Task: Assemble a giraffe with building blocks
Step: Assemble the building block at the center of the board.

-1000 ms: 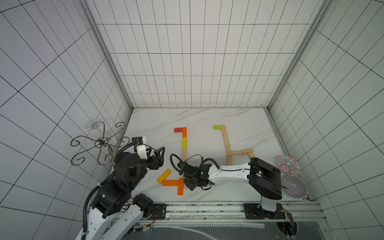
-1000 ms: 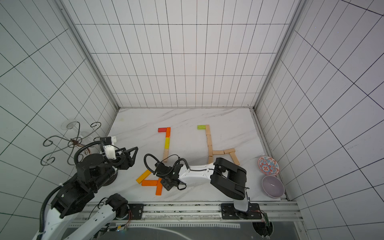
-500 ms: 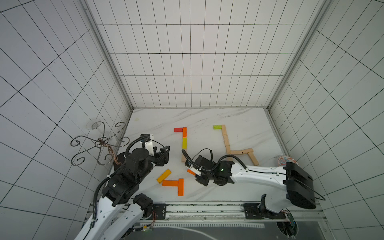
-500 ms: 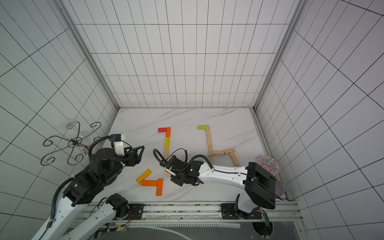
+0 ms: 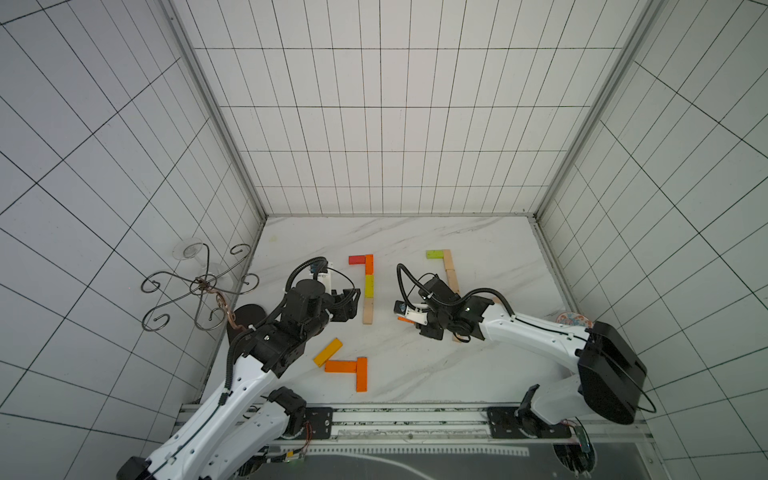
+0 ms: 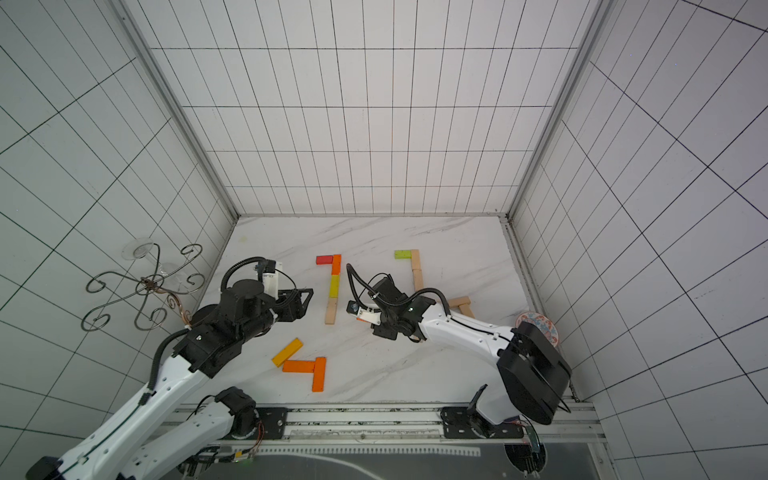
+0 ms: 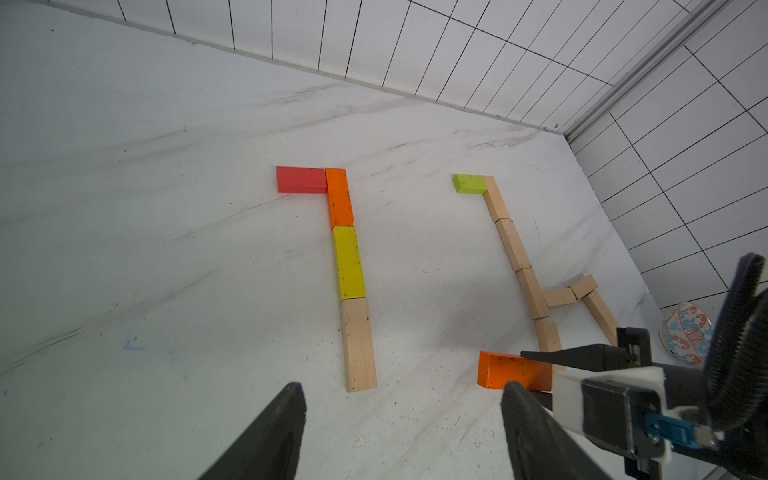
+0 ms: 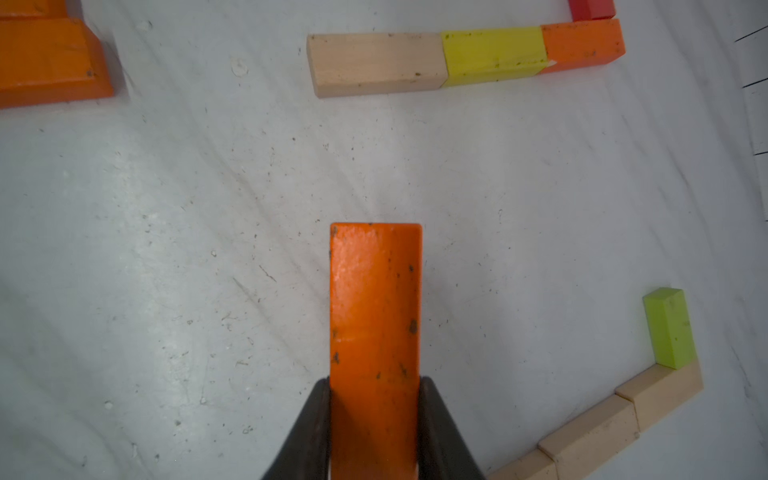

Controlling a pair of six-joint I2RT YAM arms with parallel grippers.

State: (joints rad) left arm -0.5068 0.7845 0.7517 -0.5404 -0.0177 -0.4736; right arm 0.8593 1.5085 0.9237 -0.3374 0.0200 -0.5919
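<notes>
White marble-look table (image 5: 415, 374) in the tiled booth (image 5: 374, 124) is carrying the work: the right tool (image 8: 374, 382) is clamping a flat orange wooden block (image 8: 374, 299) between the coloured neck column (image 5: 368, 274) and the plain wooden model giraffe (image 5: 451, 274). Seemingly the body is being started, so the next move is calling for laying it square against the column's pale foot block (image 5: 368, 311) without nudging it. The left tool (image 7: 401, 386) is hovering empty and spread wide, keeping clear of that spot.
</notes>
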